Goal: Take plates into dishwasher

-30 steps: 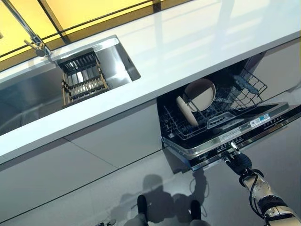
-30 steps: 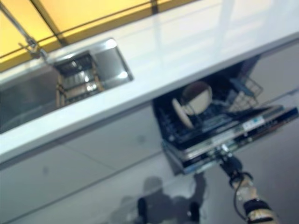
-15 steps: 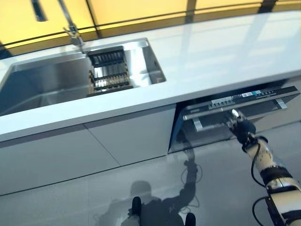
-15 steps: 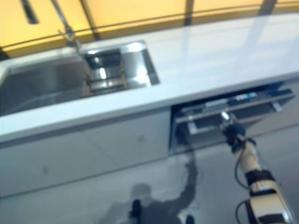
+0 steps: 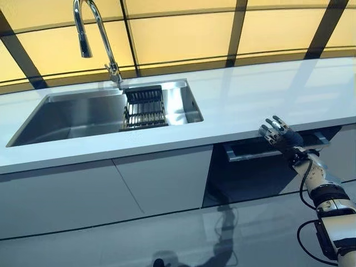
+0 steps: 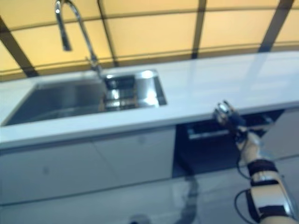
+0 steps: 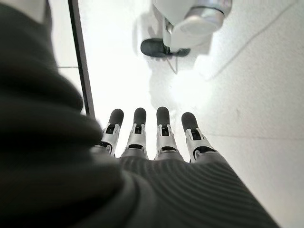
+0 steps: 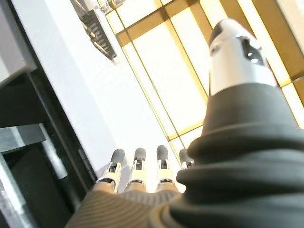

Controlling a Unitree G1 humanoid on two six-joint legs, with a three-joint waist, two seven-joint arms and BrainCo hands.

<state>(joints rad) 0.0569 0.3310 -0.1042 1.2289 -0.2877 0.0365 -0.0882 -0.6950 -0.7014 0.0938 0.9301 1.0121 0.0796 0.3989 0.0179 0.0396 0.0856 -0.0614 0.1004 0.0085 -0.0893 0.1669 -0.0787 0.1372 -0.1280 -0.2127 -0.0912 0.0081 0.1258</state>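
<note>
No plates visible to us, presumably inside the dishwasher (image 5: 261,167) at right | our right hand (image 5: 276,133) spread, empty, by counter (image 5: 267,100) edge | left hand (image 7: 152,137) straight-fingered, idle | plates we judge rigid, slippery, breakable: grasp rims.

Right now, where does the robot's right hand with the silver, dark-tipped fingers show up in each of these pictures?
Left eye view: right hand at right, raised at the white countertop's front edge.
Right eye view: same hand, right of centre, at that edge.
Left wrist view: not in it; only the left hand over the floor.
Right wrist view: its own fingers along the bottom.
Shared landmark: the white countertop.
</note>
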